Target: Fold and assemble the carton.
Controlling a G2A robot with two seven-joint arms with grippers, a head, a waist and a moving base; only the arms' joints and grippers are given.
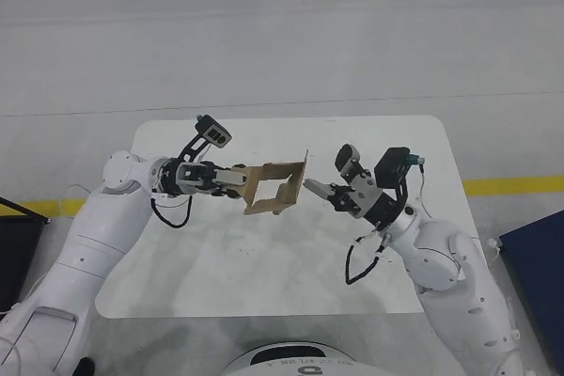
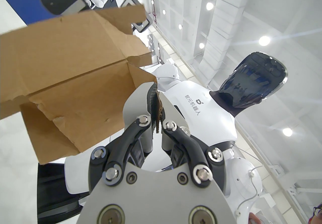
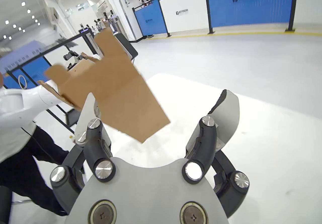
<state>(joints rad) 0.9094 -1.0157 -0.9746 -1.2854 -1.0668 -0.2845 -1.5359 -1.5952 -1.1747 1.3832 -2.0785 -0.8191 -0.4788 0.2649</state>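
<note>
1. My left gripper is pressed together on a thin edge of the carton. It pinches the brown card tight between its two fingers.
2. The carton is up in the air over the middle of the white table. It does not lie on the table.
3. The carton is half open, like a little tunnel. Some flaps stick out from it.
4. My right gripper is spread wide. It holds nothing.
5. My right gripper is on the other side of the carton from my left gripper, and it points at the carton.
6. From my right wrist, one corner of the carton hangs in front of the gap between my right fingers.
7. From above, one right finger is just beside the carton's edge. I cannot tell if it touches.
8. The carton is between my two grippers.
</note>
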